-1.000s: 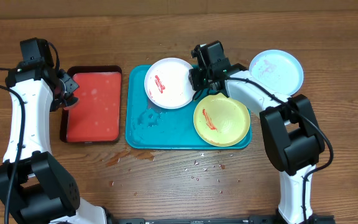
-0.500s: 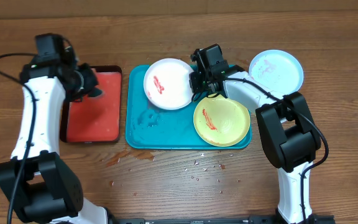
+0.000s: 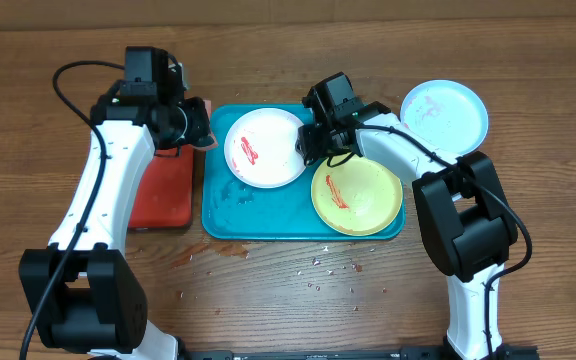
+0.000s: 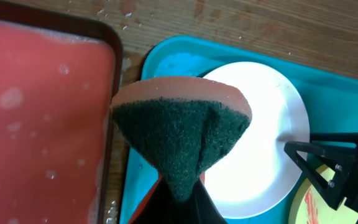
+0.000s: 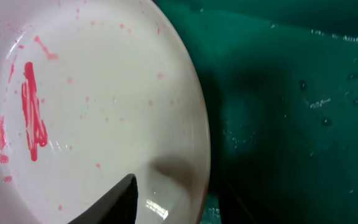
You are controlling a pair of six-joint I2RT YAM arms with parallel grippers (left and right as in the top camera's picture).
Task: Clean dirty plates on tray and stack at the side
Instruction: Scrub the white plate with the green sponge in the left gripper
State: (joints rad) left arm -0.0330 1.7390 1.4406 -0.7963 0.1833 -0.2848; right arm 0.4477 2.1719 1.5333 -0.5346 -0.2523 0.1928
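The white plate (image 3: 265, 148) with red smears sits at the back of the turquoise tray (image 3: 268, 218). My right gripper (image 3: 313, 140) is shut on its right rim; in the right wrist view one finger (image 5: 114, 202) lies on the plate (image 5: 92, 112), the other shows just outside the rim. The yellow-green plate (image 3: 357, 195), smeared red, lies at the tray's right. The light blue plate (image 3: 444, 110) rests on the table, off the tray. My left gripper (image 3: 196, 125) is shut on a green-and-orange sponge (image 4: 182, 134), hovering at the tray's left rim (image 4: 166, 62) beside the white plate (image 4: 266, 155).
A red tray (image 3: 163, 190) with a dark rim lies left of the turquoise tray, wet with droplets (image 4: 42, 124). Water drops and specks (image 3: 318, 268) are scattered on the wooden table in front of the tray. A wall edge runs along the back.
My left arm has swung right with the sponge, from the red tray's left side to the turquoise tray's left rim. The right gripper has drawn the white plate slightly left.
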